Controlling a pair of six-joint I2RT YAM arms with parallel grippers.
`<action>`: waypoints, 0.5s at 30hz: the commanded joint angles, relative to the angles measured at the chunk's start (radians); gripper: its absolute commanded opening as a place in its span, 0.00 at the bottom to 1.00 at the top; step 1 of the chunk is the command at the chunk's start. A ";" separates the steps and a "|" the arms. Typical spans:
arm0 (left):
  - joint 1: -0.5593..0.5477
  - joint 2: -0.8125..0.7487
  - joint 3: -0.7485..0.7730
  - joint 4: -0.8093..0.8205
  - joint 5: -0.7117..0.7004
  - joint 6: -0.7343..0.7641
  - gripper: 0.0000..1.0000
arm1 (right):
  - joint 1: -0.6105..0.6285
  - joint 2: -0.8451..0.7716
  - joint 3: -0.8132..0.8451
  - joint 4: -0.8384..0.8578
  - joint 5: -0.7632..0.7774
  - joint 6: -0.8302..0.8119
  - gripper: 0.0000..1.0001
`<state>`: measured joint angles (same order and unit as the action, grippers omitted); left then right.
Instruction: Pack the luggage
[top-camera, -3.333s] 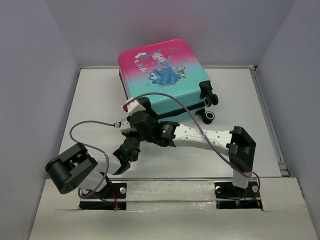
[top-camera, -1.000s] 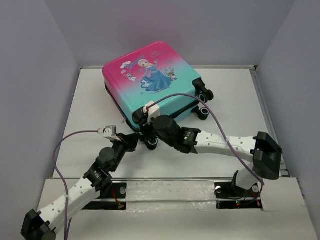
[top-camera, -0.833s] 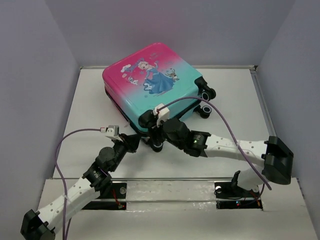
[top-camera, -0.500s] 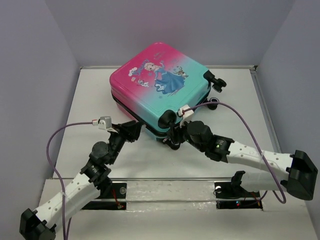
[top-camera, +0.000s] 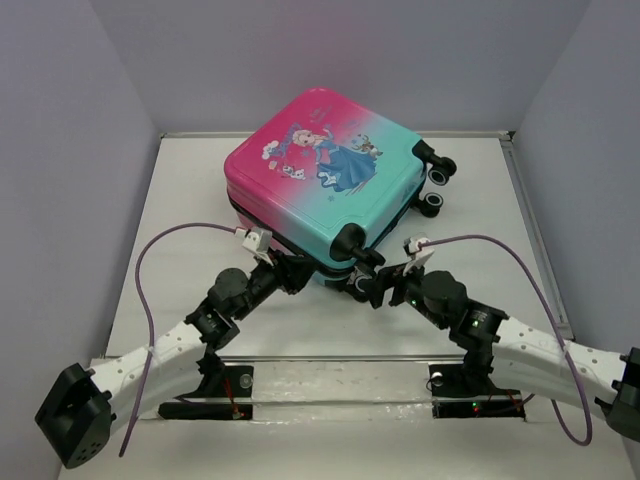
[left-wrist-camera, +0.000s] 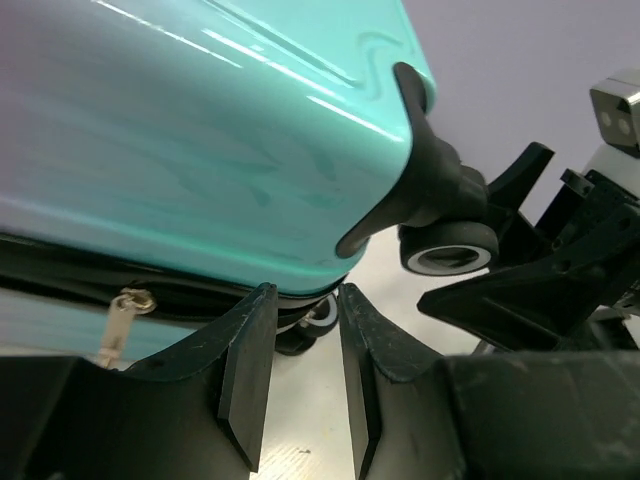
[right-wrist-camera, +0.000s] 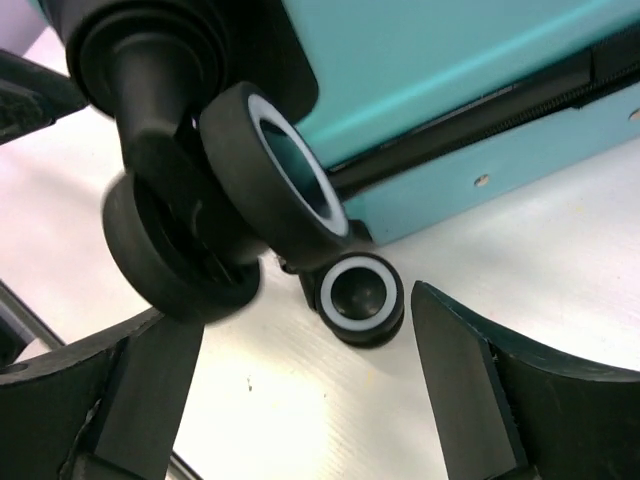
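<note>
The luggage (top-camera: 320, 175) lies flat at the back middle, princess picture up, zipped shut, pink end left, teal end right. Its near corner wheel (top-camera: 350, 240) points toward me. My left gripper (top-camera: 293, 276) is raised at the near teal edge (left-wrist-camera: 200, 130), jaws a little apart and empty (left-wrist-camera: 303, 300), with a zipper pull (left-wrist-camera: 120, 310) to its left. My right gripper (top-camera: 363, 286) is wide open just under that corner (right-wrist-camera: 300, 315). A small lower wheel (right-wrist-camera: 362, 298) sits between its fingers untouched, and a bigger wheel (right-wrist-camera: 285, 170) hangs above.
The white table (top-camera: 180, 200) is boxed in by grey walls left, right and behind. Two more wheels (top-camera: 435, 185) stick out at the suitcase's right side. Purple cables (top-camera: 160, 260) loop over both arms. The two grippers nearly face each other.
The suitcase has turned and slid right, its wheels swinging to the right. Both grippers followed to its near corner; the right arm drew back toward the near edge.
</note>
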<state>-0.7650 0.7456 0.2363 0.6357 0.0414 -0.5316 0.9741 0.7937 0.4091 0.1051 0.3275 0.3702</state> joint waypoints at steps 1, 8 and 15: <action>-0.028 0.070 0.078 0.128 0.117 0.033 0.42 | -0.003 -0.111 -0.059 0.021 -0.045 0.019 0.95; -0.111 0.208 0.150 0.153 0.159 0.073 0.43 | -0.003 -0.046 -0.073 0.083 -0.007 0.012 0.72; -0.154 0.342 0.262 0.145 0.209 0.099 0.46 | -0.003 0.079 -0.233 0.528 0.045 0.030 0.31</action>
<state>-0.8970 1.0534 0.4164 0.7212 0.2016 -0.4747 0.9718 0.8566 0.2245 0.3317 0.3180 0.3954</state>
